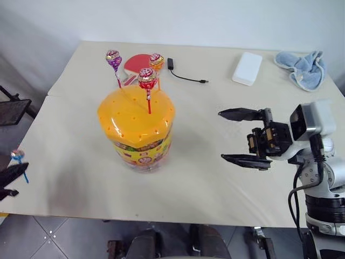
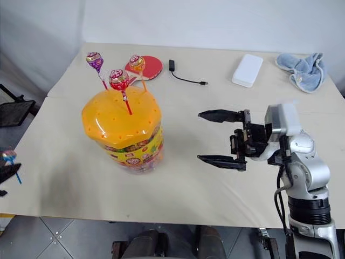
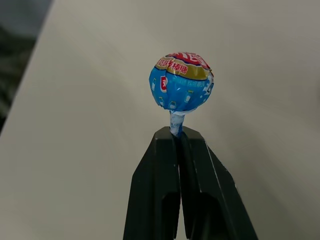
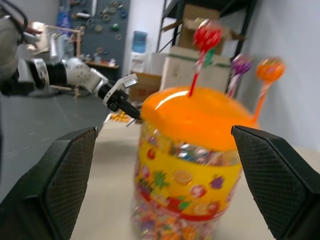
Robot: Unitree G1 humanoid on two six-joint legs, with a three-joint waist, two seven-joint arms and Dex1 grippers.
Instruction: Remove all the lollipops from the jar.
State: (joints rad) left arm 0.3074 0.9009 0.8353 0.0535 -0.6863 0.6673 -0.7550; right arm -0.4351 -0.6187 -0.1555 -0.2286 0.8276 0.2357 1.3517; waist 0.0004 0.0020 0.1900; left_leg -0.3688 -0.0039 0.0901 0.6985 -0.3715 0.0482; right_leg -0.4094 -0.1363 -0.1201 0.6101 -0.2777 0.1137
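Bare table (image 1: 205,162) lies between the wide-spread jaws of the right gripper (image 1: 245,137) and the jar (image 1: 137,127), nothing blocking. Above the jar's lid, three lollipops (image 1: 147,78) stand close together, crowding any reach from above.

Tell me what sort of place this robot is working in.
Probably a workshop or robotics lab, not a home. Behind the jar, the right wrist view shows metal shelving stacked with cardboard boxes and a wall board hung with tools. The work surface is a plain beige table.
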